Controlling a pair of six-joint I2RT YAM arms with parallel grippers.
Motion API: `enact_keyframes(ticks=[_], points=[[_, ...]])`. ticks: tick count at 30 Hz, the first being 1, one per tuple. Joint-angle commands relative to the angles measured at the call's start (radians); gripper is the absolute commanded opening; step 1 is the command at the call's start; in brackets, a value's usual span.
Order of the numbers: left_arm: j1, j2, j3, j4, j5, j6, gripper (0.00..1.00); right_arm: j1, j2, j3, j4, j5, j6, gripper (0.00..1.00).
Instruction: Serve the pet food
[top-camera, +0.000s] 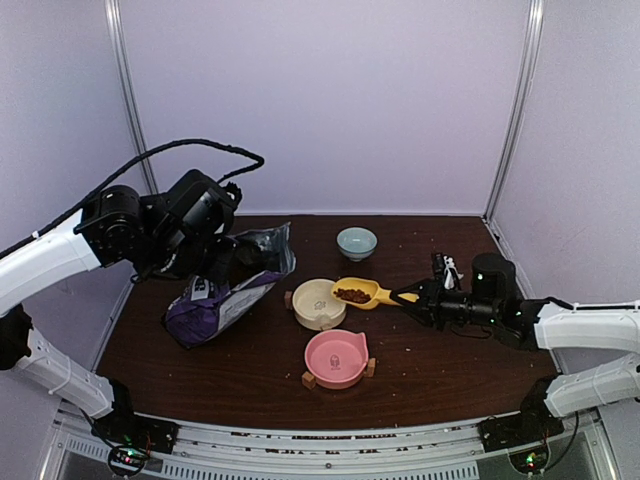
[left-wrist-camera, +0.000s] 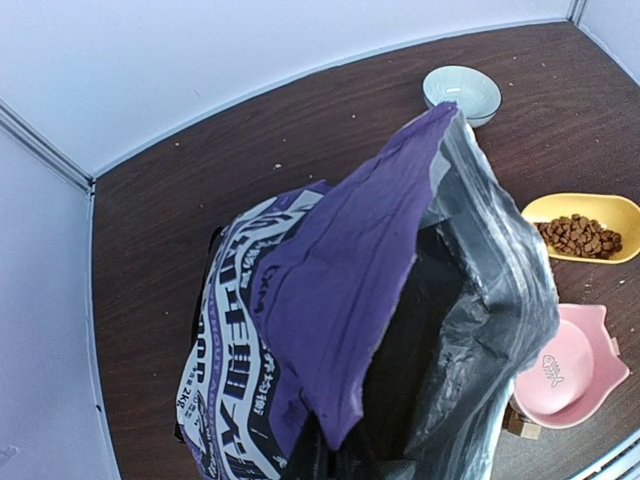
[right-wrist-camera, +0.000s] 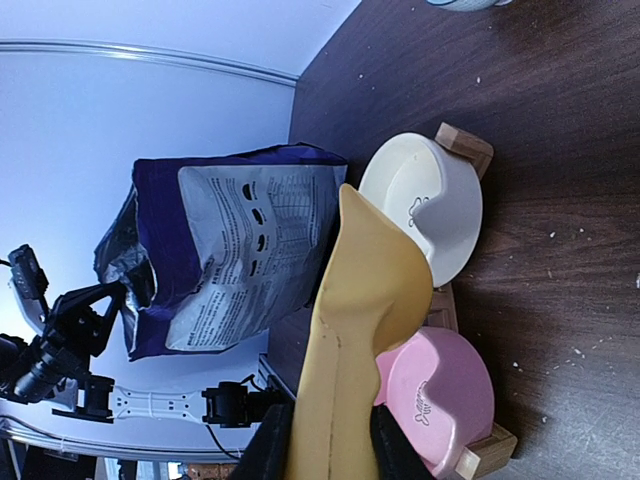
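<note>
The pet food is a small heap of brown kibble in a yellow scoop, which hangs level over the right rim of a cream bowl. My right gripper is shut on the scoop's handle, with a finger on each side. In the right wrist view only the scoop's underside shows. My left gripper is shut on the top edge of the purple-and-white bag, and the bag's mouth gapes open. The kibble also shows beyond the bag.
A pink bowl sits near the front with small wooden blocks beside it. A pale blue bowl stands at the back. Pale walls close in the dark wooden table at the back and on both sides. Crumbs dot the right half.
</note>
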Motion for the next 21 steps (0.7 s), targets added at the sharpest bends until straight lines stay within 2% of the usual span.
enact_keyframes(ticks=[1, 21], points=[[0.005, -0.02, 0.01, 0.094, -0.013, 0.015, 0.0, -0.005, 0.011, 0.039, -0.053, 0.022, -0.072, 0.13], [0.006, 0.001, 0.018, 0.105, 0.002, 0.033, 0.0, 0.007, 0.09, 0.258, -0.341, 0.074, -0.278, 0.13]])
